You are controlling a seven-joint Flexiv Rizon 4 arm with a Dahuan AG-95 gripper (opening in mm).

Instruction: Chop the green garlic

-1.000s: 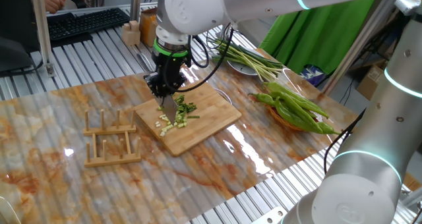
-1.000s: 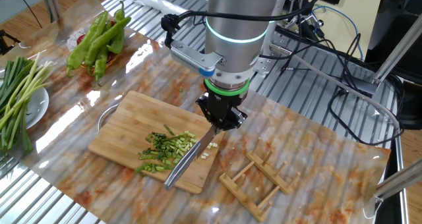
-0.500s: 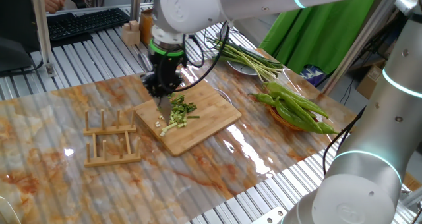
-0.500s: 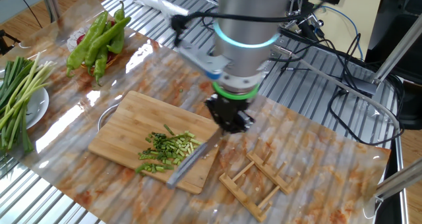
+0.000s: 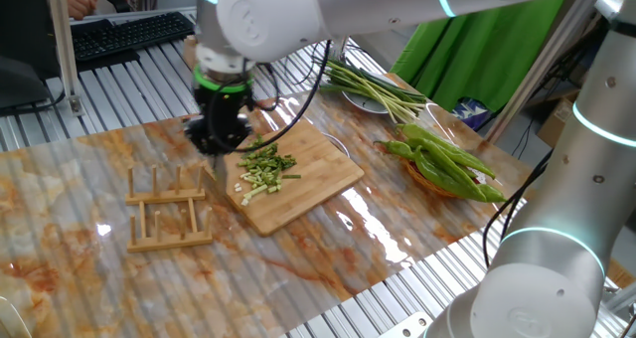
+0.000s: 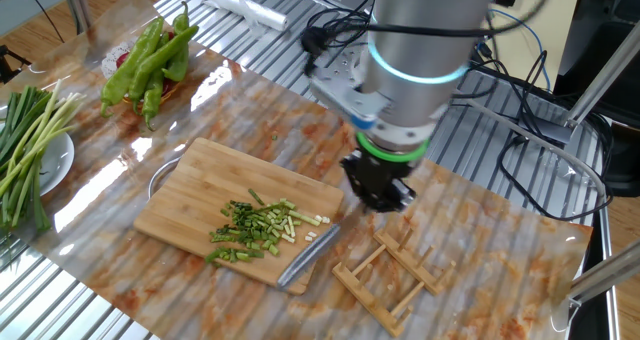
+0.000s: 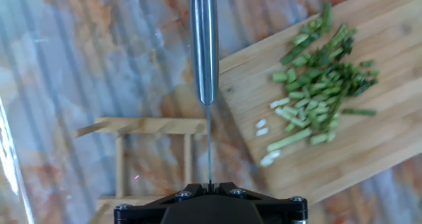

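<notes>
Most of the green garlic (image 5: 266,169) reads to me as already chopped: a loose heap of short green and pale bits lies near the middle of the cutting board (image 6: 190,195), with a few pale pieces scattered toward its edge. I can't make out any long uncut stalk in that heap, so I judge the cutting itself close to finished, with perhaps only the knife to put away.

My end effector (image 6: 378,195) is clamped narrow on the blade of the knife (image 7: 204,46), blade pointing down and hanging clear of the wood. In the hand view the blade sits over the marbled counter (image 5: 79,278), just off the board's corner and above the wooden rack (image 5: 167,211). The garlic pile lies off to one side of the blade, apart from it and not touching. From the other fixed view I see the end effector past the board's right edge, between board and rack.
</notes>
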